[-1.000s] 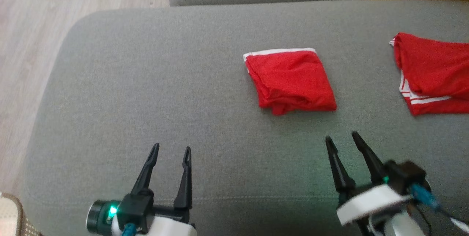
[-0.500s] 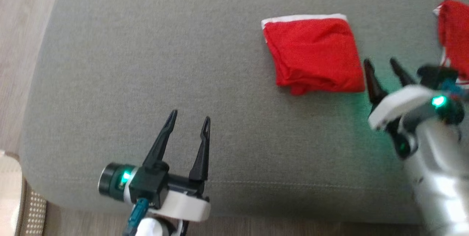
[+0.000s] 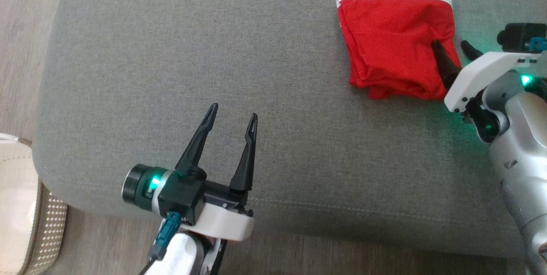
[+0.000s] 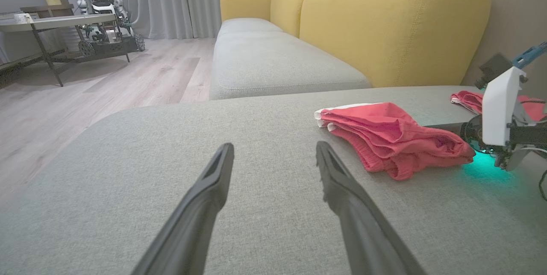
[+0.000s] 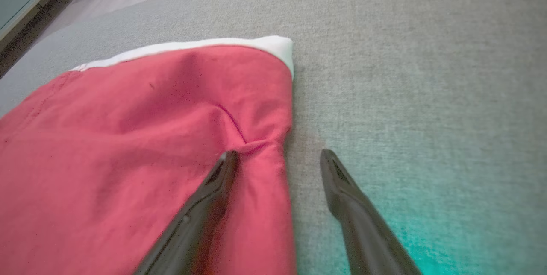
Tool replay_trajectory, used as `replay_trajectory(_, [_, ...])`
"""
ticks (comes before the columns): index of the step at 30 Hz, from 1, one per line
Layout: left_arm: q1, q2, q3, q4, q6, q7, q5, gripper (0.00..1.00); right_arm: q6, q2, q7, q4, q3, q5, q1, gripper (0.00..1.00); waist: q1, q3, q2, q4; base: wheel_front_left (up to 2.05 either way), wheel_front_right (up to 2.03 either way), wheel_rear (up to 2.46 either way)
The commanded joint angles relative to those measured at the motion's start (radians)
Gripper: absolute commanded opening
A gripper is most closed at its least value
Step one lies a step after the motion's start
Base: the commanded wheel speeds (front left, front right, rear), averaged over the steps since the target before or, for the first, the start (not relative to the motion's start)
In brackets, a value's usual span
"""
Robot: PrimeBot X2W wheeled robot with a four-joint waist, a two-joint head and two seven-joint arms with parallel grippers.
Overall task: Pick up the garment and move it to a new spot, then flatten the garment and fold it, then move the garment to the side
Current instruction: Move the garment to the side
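The garment is a folded red piece with a white band along its far edge, lying on the grey cushion. My right gripper is open at its right edge. One finger presses a dent into the red cloth and the other rests on bare cushion beside it, as the right wrist view shows for the right gripper. Nothing is clamped. My left gripper stands open and empty over the cushion's near left part, well apart from the garment, as the view along the left gripper shows.
A second red garment lies further right, behind my right wrist housing. The yellow sofa back rises behind the cushion. Wooden floor runs along the left, with a beige basket near the cushion's corner.
The head camera has shifted. My right gripper has advanced to the garment's right edge, one finger now pressing into the cloth. Both grippers stay open.
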Motion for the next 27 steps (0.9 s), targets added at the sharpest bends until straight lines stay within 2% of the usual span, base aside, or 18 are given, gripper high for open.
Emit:
replay_trajectory(1, [-0.028, -0.002, 0.024, -0.027, 0.006, -0.005, -0.007, 1.00, 0.000, 0.000, 0.011, -0.022, 0.037, 0.027, -0.014, 0.90, -0.0001, 0.000, 0.0000, 0.003, 0.00, 0.00, 0.00])
replay_trajectory(3, [-0.027, -0.002, 0.028, -0.023, 0.008, -0.005, -0.009, 1.00, 0.000, -0.010, 0.000, -0.027, 0.060, 0.057, -0.008, 0.06, -0.0001, -0.007, 0.0000, 0.000, 0.00, 0.00, 0.00])
replay_trajectory(4, [-0.025, -0.002, 0.030, -0.021, 0.009, -0.005, -0.009, 1.00, 0.000, -0.015, -0.007, -0.030, 0.071, 0.072, -0.004, 0.00, -0.0001, -0.011, 0.0000, -0.003, 0.00, 0.00, 0.00])
replay_trajectory(12, [-0.009, -0.002, 0.051, -0.026, 0.006, -0.005, 0.009, 1.00, 0.000, -0.093, -0.056, -0.048, 0.138, 0.122, -0.005, 0.00, -0.0001, -0.035, 0.0000, -0.074, 0.00, 0.00, 0.00])
replay_trajectory(20, [-0.027, 0.002, 0.063, -0.044, -0.012, -0.005, 0.031, 1.00, 0.000, -0.236, -0.062, -0.081, 0.143, 0.124, -0.065, 0.00, -0.0001, 0.021, 0.0000, -0.168, 0.00, 0.00, 0.00])
replay_trajectory(27, [-0.065, 0.012, 0.066, -0.053, -0.021, -0.005, 0.044, 1.00, 0.000, -0.364, -0.051, -0.110, 0.107, 0.118, -0.121, 0.00, -0.0001, 0.084, 0.0000, -0.204, 0.00, 0.00, 0.00])
